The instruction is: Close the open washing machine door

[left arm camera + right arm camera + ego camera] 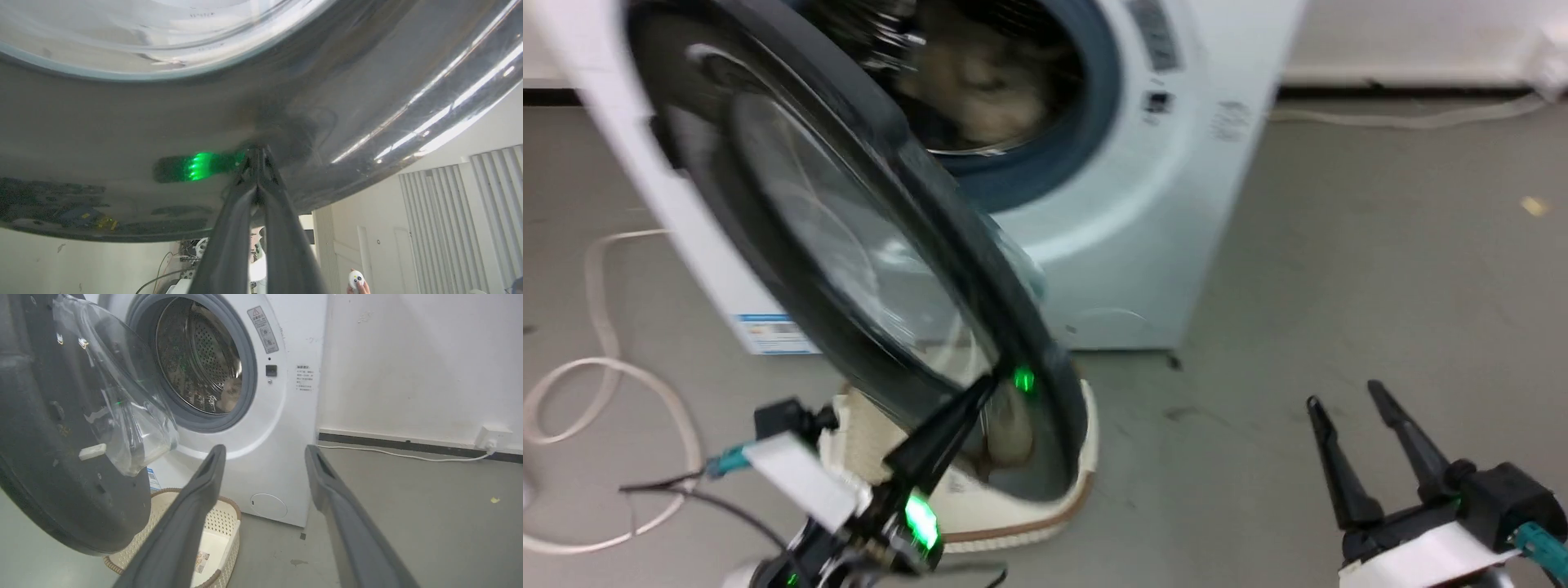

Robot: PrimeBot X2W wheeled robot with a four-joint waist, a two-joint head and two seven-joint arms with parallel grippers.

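Left gripper (258, 152) clenched, tips seemingly touching washing machine door (849, 245), right gripper (1344, 394) spread, empty

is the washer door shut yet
No, the washing machine door stands swung out to the side, leaving the drum opening uncovered.

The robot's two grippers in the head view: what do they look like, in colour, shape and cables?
The left gripper and the right gripper each have two long, black, tapering jaws on a black base, with a white plate and a teal cable end. The left one also carries a bright green light and thin black wires.
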